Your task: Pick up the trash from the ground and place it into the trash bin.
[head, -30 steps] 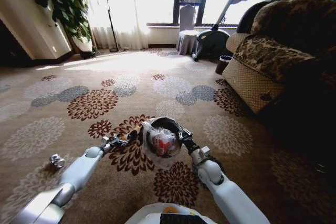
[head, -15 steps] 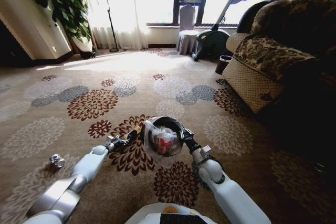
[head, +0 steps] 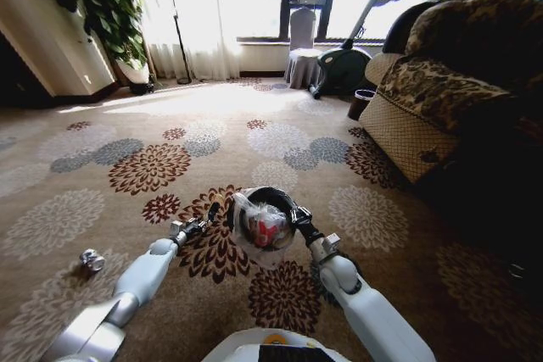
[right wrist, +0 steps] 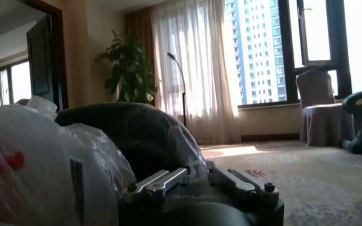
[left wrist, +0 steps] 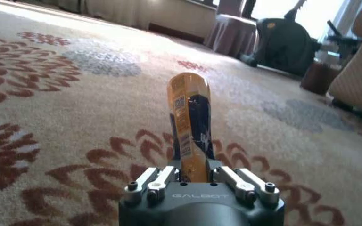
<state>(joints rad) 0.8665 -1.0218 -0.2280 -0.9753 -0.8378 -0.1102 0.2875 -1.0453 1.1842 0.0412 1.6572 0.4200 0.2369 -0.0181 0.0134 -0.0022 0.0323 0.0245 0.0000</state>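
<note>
Just beside the small round black trash bin with its pale grey plastic liner, on its left: left gripper, clenched on the lower end of a yellow-black plastic bottle. Bottle upright between the fingers, clear of the floral carpet, upper end reaching toward the bin's rim but not yet over the opening. On the bin's right rim: right gripper, fingers apparently closed on the rim and liner edge; bin held lifted off the carpet, mouth tilted toward the head camera. Inside the bin: red-and-white litter visible through the liner, individual pieces not separable. Well apart from the bin, far to its left on the carpet: small silvery crumpled foil ball, untouched. Behind the bin, at the far wall: window with curtains; to its right, patterned sofa.

Progress, judged: several pieces already binned; bottle in hand, drop pending; foil ball left to collect. No other litter seen on the carpet.
</note>
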